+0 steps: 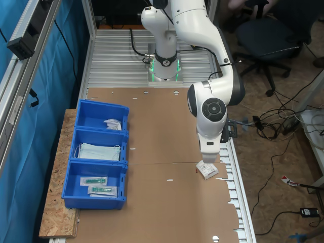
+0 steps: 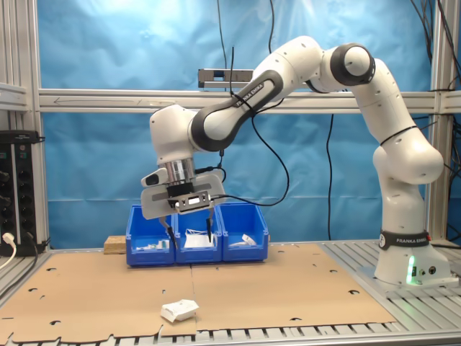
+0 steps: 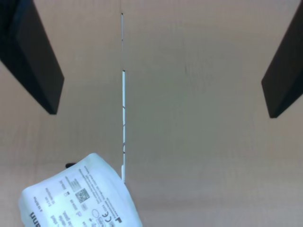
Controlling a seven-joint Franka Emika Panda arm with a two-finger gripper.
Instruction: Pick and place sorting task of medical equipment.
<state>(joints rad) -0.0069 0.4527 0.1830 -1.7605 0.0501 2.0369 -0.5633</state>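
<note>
Near the front edge of the cardboard-covered desk (image 2: 288,288) lies the small flat white rectangular packet with faint dark print (image 2: 179,310), beside the seam between the two cardboard sheets. In the first exterior view the same packet (image 1: 207,170) sits just under the arm's wrist, well apart from the three blue plastic bins (image 1: 96,157) along the first exterior view's left. The hand (image 2: 190,238) hangs above the desk with its two dark fingers (image 3: 33,61) spread wide and nothing between them.

The step in hand looks like the approach to a grasp. To do it well, the hand should shift sideways until the packet is centred between the fingers, since in the wrist view the packet (image 3: 80,198) sits off to one corner, then descend straight and close across its shorter sides.

The packet lies flat but skewed to the seam, one corner slightly raised. Its long axis is hard to tell.
</note>
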